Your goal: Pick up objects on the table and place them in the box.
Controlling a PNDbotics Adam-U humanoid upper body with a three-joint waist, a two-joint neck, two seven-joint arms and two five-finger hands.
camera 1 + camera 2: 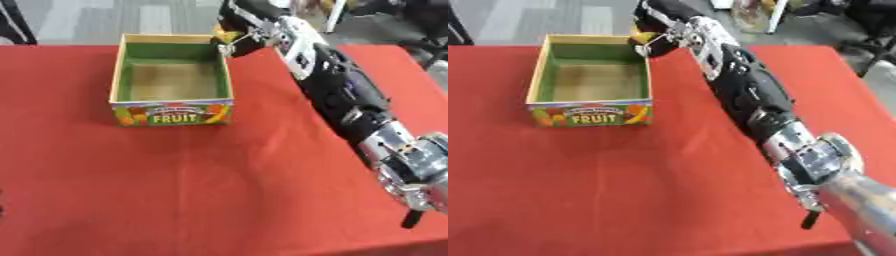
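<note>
Yellow shows between the curled fingers of your right robot hand (661, 31): a small yellow object (642, 37), too tucked in to identify, gripped at the far right corner of the box (590, 114). The box interior looks bare, green walls around a brown floor. Your worry is the rim. The object sits about over that corner edge, so releasing now could bounce it off the wall and onto the red counter (623, 190) or off the back. Your hand also sits close to the box's far right corner; a sideways drift could shove the box. The left robot hand is out of view.
</note>
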